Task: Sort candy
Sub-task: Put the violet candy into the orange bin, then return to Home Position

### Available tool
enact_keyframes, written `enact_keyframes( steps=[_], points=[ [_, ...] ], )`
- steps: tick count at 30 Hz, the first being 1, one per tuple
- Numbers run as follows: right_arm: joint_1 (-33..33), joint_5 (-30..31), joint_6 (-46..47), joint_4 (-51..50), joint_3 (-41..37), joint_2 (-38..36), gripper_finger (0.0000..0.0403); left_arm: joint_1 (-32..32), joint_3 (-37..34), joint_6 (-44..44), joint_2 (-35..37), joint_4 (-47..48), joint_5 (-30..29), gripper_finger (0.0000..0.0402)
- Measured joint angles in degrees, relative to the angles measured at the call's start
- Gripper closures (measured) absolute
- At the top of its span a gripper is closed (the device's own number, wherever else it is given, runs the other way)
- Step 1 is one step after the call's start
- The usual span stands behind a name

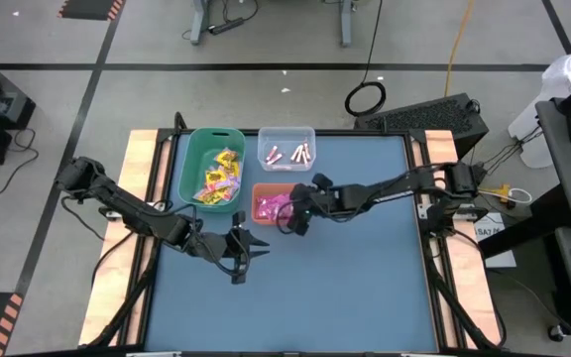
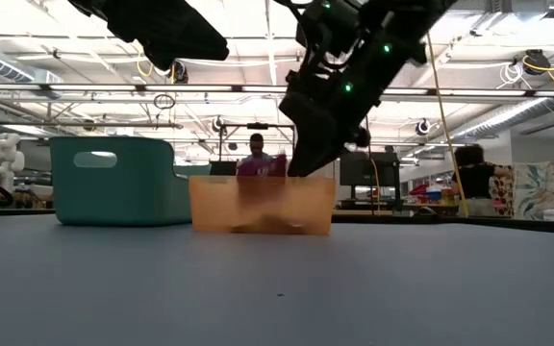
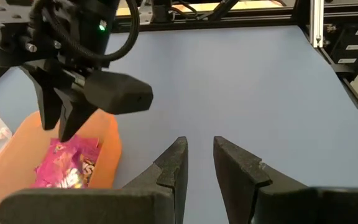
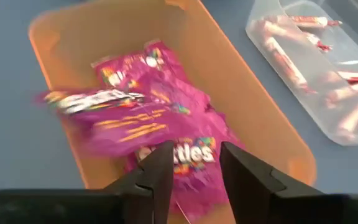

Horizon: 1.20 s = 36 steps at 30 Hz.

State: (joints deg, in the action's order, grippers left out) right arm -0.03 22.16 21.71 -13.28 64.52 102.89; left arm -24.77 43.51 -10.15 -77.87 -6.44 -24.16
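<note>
The right pincer (image 1: 292, 220) hangs over the orange bin (image 1: 259, 193), its fingers (image 4: 157, 174) spread with a clear gap and nothing between them. Its own wrist view shows what lies below: magenta-pink packets (image 4: 154, 118) piled in the orange bin, directly under and just beyond the fingertips, apart from them. That view also catches the clear bin (image 4: 316, 81) beside the orange one, holding pale pink-white sticks (image 4: 284, 59). The low view shows neither pile clearly, only the orange bin's wall with the pincer above its rim and a teal bin (image 2: 118, 181) beside it. From above, the teal bin holds yellow packets (image 1: 218, 177) mixed with some pink, and stands near the counter's (image 1: 365, 288) far edge, toward the far left corner; the clear bin sits next to it along that edge, the orange bin just nearer the centre. The left pincer (image 1: 243, 253) waits over bare counter near the orange bin, its fingers (image 3: 173, 168) slightly apart and empty.
</note>
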Motion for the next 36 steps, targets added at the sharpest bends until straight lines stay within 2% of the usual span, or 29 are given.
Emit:
enact_keyframes(
  steps=[7,13,15,17,22,24,26,30,36],
  points=[
    [-0.3,0.3,-2.7,-14.7,7.1,0.0,0.026,-0.2,0.0,-0.1,0.0,0.1,0.1,0.0317],
    [1.9,0.4,-5.9,-19.4,6.7,-3.1,0.0266,-0.8,0.0,1.2,0.0,0.4,0.1,0.0317],
    [4.5,0.2,-7.0,-18.7,4.5,-5.4,0.0276,-1.1,-0.9,3.6,0.0,-3.3,-0.4,0.0318],
    [7.7,0.1,-7.2,-17.3,1.7,-8.7,0.0292,-1.1,-3.1,6.8,0.0,-11.2,-0.6,0.0326],
    [17.4,1.2,-8.6,-8.6,-7.5,-18.9,0.0349,0.7,-7.8,11.7,0.3,-22.8,4.2,0.0369],
    [21.6,2.4,-11.8,-2.7,-12.1,-22.9,0.0375,1.8,-8.0,12.3,1.0,-22.7,6.6,0.0391],
    [25.6,4.1,-14.9,2.1,-16.6,-27.3,0.0395,2.8,-8.0,12.4,2.1,-22.2,9.2,0.0395],
    [31.6,9.0,-17.8,9.2,-24.4,-35.5,0.0394,4.1,-7.9,12.0,4.8,-19.0,10.6,0.0392],
    [35.4,9.6,-19.2,10.6,-31.9,-45.1,0.0401,4.7,-8.0,10.6,5.9,-16.8,10.0,0.0398]
  ],
)
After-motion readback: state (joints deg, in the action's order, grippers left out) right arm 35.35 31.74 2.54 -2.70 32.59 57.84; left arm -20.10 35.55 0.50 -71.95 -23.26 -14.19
